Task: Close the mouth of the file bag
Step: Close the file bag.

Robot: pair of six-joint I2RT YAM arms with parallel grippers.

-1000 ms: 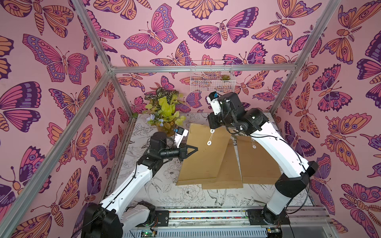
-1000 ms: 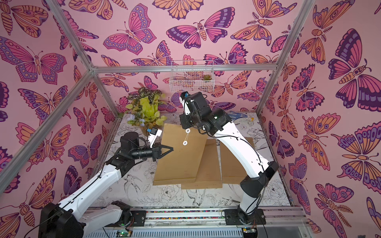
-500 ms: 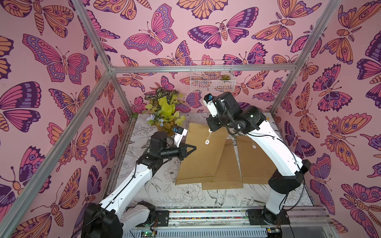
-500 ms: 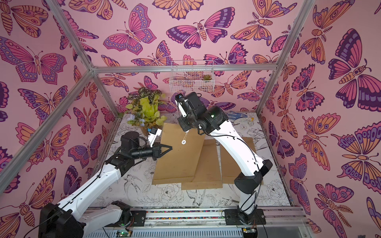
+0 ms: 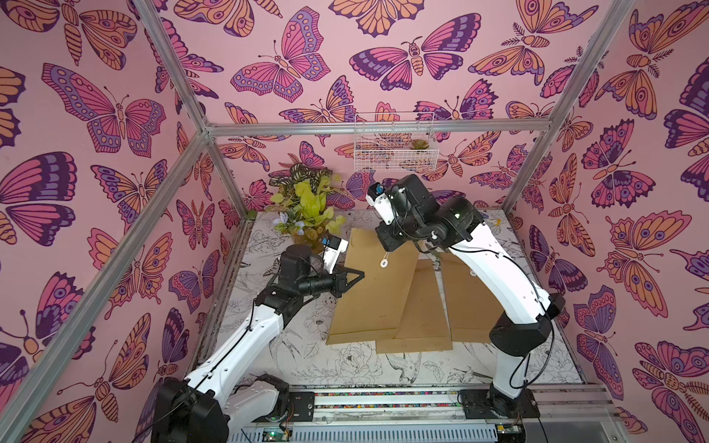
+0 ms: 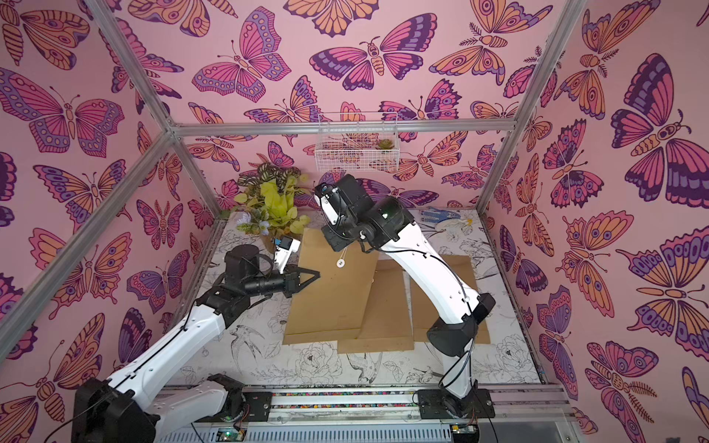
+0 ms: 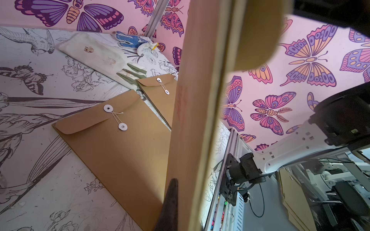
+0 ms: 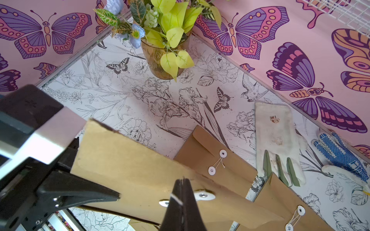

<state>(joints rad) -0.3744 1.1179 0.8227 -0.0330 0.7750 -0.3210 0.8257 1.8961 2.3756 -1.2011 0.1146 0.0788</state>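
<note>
**Near edge.** Three brown bags lie fanned on the surface (image 5: 345, 364), closed ends toward this edge. The middle bag (image 7: 112, 144) and the right-hand bag (image 7: 158, 88) lie flat, with flaps down and string crossed between their discs. Both appear finished.

**Item in hand.** The file bag (image 5: 374, 303) lies nearest the left edge and overlaps the middle bag. Its near end seems to sit low, while its mouth end is raised off the surface. The left gripper (image 5: 355, 277) reaches in from the left edge, its fingers (image 8: 96, 197) clamped on the bag's side edge. Judgement: this hold props and steadies the bag, so the closure is clear of the surface for winding.

**Further in.** The right gripper (image 8: 181, 186) stands over the mouth end, fingers pressed together on the thin white string (image 5: 387, 256). The string runs down to a white disc (image 5: 383, 263). A second disc shows partly behind those fingers in the right wrist view. Whether the flap lies fully flat cannot be told. Judgement: this is the winding step, and no loop around the discs is visible yet. Risks are the string slipping from the pinch and the bag twisting in its one-sided hold.

**Far edge.** A white glove (image 8: 278, 144) and a blue-dotted glove (image 8: 338, 154) lie toward the far right corner. A potted plant (image 5: 307, 214) stands at the far left corner, and a wire basket (image 5: 393, 142) hangs on the wall above. None of these bears on the task.
</note>
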